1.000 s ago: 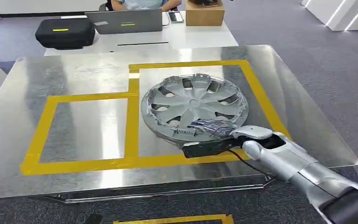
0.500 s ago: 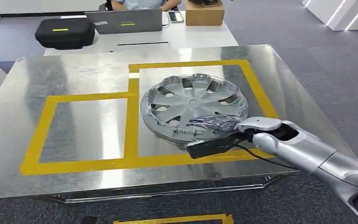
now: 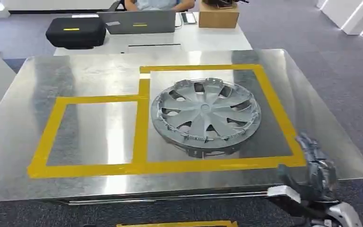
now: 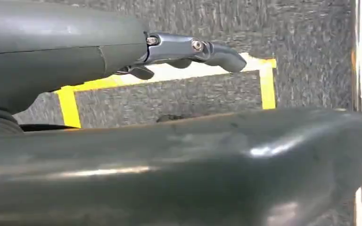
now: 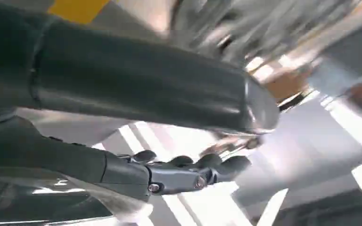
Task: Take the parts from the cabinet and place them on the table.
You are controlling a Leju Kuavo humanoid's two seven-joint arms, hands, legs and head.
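The wheel cover [image 3: 206,116] lies flat inside the yellow tape frame [image 3: 142,124] (apparently its marked spot), while near it the right hand [image 3: 315,171] hangs empty, fingers apart.

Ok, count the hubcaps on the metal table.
1. The hubcap lies flat inside the right yellow-taped rectangle on the metal table; the left rectangle holds none.

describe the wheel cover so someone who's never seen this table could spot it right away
On the shiny metal table two boxes are marked in yellow tape. The wheel cover lies in the box on the robot's right: a round grey disc with curved spokes and a notched rim, the only thing lying on the metal top.
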